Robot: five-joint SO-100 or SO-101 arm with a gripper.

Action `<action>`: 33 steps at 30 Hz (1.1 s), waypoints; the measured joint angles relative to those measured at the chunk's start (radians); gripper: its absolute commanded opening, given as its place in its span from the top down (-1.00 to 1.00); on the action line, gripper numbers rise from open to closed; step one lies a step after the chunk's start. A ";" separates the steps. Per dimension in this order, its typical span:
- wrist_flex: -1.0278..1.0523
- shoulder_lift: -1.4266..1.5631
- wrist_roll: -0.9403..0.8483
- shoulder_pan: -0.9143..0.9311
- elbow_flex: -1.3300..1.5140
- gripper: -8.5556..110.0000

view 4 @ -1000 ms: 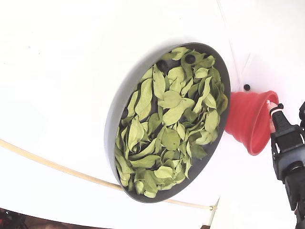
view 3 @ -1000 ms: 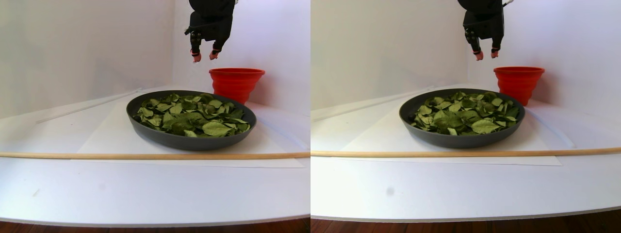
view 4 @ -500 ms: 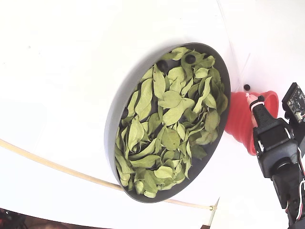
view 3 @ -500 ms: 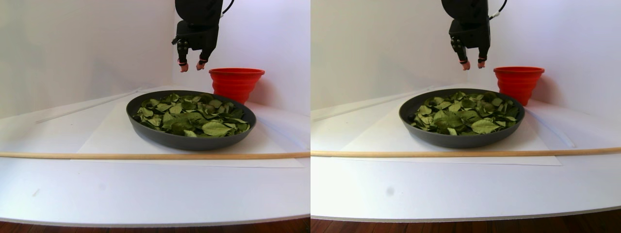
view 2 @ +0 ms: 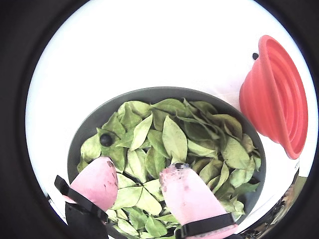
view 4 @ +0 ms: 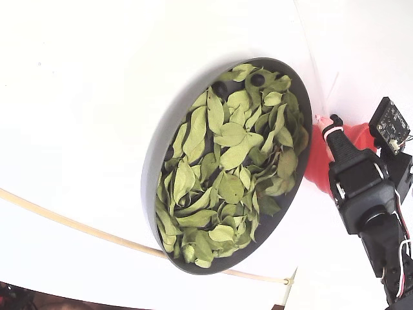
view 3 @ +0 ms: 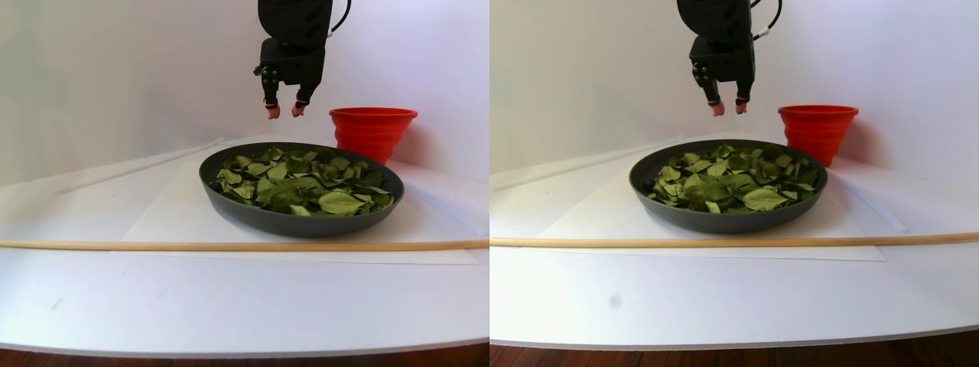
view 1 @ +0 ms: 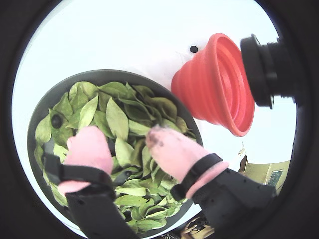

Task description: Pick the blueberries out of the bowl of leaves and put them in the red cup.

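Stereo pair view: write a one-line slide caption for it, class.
Open gripper hovers empty above a dark bowl of green leaves, red cup just behind.

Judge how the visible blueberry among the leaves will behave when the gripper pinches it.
The blueberry is small and round, so it may roll or slip from the pink fingertips. It probably bruises under hard squeezing. The loose leaves around it may shift or get pinched too.

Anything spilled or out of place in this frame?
One small dark berry lies on the white table beside the red cup, outside the bowl. Nothing else looks odd; the leaves stay in the bowl.
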 measured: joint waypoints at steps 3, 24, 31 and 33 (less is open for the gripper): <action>0.000 0.000 0.000 -0.015 0.017 0.59; -0.057 0.000 -0.012 -0.081 0.041 0.59; -0.100 -0.052 -0.040 -0.081 0.041 0.59; -0.109 -0.069 -0.046 -0.081 0.041 0.59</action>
